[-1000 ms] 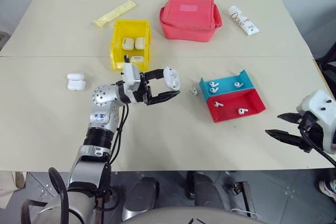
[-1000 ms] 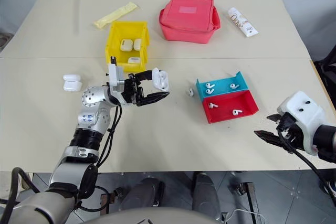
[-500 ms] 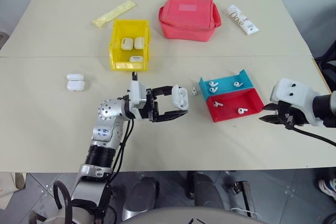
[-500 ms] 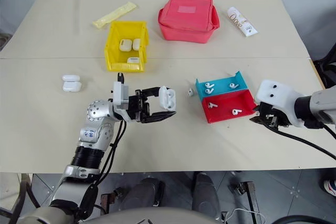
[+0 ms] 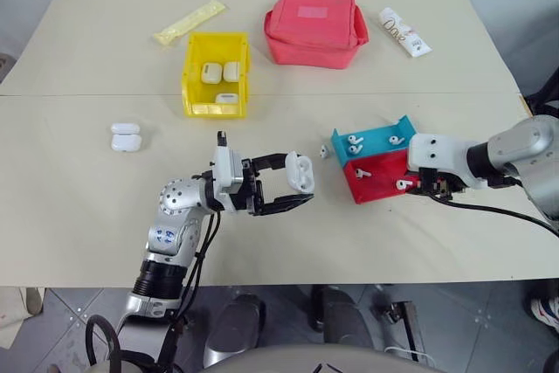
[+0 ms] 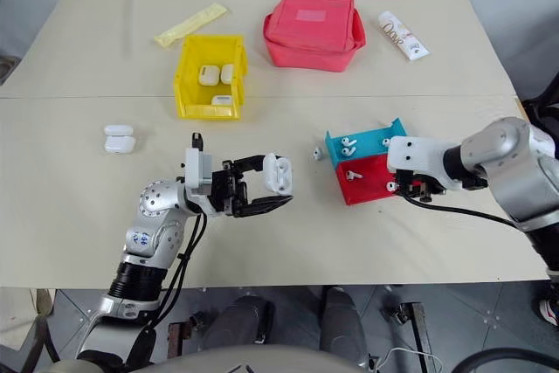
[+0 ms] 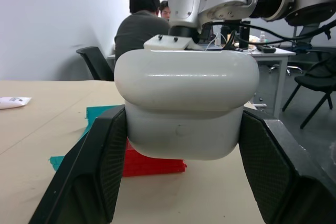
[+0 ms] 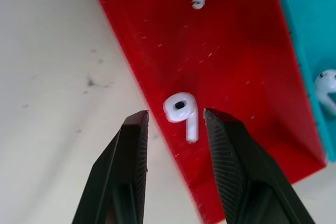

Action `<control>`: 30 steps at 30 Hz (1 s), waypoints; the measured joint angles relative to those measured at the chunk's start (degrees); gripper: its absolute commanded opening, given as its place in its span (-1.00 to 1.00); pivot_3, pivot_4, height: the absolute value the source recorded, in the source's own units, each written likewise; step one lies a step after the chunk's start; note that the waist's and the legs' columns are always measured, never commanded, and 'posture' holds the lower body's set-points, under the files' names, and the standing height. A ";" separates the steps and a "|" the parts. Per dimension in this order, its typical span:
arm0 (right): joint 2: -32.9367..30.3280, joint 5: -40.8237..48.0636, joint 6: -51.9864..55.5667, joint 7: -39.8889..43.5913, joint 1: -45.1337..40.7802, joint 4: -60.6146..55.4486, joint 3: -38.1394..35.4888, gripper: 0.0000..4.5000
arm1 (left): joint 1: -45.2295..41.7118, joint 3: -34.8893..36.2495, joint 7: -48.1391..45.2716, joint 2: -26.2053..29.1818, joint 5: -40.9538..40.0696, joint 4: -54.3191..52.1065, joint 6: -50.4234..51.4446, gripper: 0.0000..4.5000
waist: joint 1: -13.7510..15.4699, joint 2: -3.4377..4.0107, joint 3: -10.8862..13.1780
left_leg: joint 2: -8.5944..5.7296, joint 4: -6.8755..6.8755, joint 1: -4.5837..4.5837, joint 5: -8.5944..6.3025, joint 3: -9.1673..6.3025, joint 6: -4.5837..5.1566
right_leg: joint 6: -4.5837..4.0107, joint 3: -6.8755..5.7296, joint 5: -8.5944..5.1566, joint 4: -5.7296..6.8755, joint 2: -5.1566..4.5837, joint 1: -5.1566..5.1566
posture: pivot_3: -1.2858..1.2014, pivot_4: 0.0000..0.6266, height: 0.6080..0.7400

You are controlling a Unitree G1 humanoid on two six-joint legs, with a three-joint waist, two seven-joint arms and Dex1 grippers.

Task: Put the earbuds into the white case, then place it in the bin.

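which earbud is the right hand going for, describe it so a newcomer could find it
Find the red tray, beside the blue tray. The earbud lies near the red tray's front edge, between the right hand's open fingers; the red tray's other earbud lies farther back.

The left arm is showing a silver metal casing with rounded joint housings, one of them studded with small dark screws and another carrying blue markings. Black ribbed rings are separating its lower segments, and black cables are looping along its side. At its wrist a white block is sitting, and beyond that block the left gripper is ending in two black fingers with a fine textured face. The right arm is wearing a smooth silver-grey shell with a dark collar, a white rounded wrist cover, and thin black cables trailing beneath it. Past that wrist cover, the right gripper is showing two black tapered fingers with cross-hatched pads.
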 measured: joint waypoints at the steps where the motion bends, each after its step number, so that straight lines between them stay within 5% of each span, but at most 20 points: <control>1: 0.31 -0.52 -0.50 0.43 -0.05 0.19 0.06 -0.23 | 0.62 -0.04 0.19 0.16 -0.03 -0.77 0.11 0.24 | -0.03 0.00 0.00 | 0.00 -0.01 0.00 0.00 0.00 0.00 | 0.00 0.01 0.00 -0.01 0.00 0.00 | 0.03 -0.52 1.00; 30: 6.11 -7.63 -5.90 5.06 -1.32 6.46 0.10 -0.23 | 3.50 -0.56 2.85 1.62 -0.29 -5.25 2.08 0.24 | -0.16 0.01 -0.01 | 0.00 0.03 0.02 0.00 0.01 -0.01 | -0.01 0.01 0.00 0.06 0.01 0.00 | 0.03 -0.52 1.00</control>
